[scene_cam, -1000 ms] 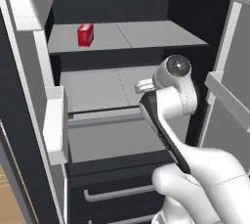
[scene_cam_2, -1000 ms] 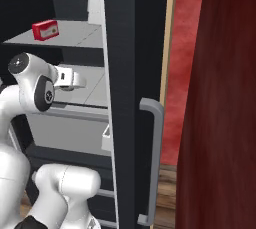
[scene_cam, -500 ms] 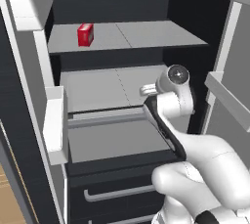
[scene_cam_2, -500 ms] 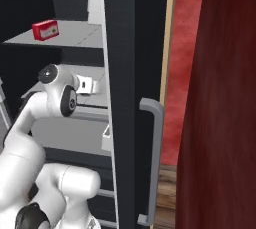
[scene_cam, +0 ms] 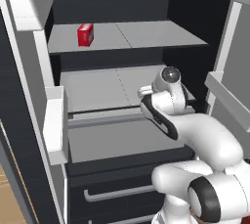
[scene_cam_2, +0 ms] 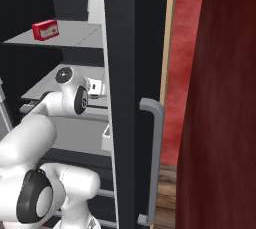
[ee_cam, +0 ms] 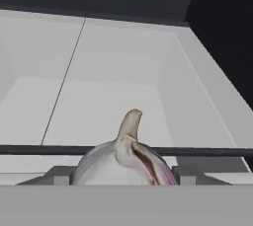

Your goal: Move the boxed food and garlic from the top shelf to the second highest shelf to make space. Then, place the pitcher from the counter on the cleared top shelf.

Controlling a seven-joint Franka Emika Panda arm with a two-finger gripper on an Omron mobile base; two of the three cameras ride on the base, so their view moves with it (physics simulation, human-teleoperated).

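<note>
Fridge interior dark, boxed food (scene_cam: 85, 34) on top shelf (scene_cam: 146, 34), gripper (ee_cam: 123, 178) below that shelf with jaws clamped around garlic (ee_cam: 123, 163) over second shelf (scene_cam: 107, 86).

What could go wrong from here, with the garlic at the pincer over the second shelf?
The garlic sits between the finger tips with its tip up; being round, it may roll on the second shelf once released. The boxed food stands on the top shelf above the arm, so lifting straight up could strike that shelf.
</note>
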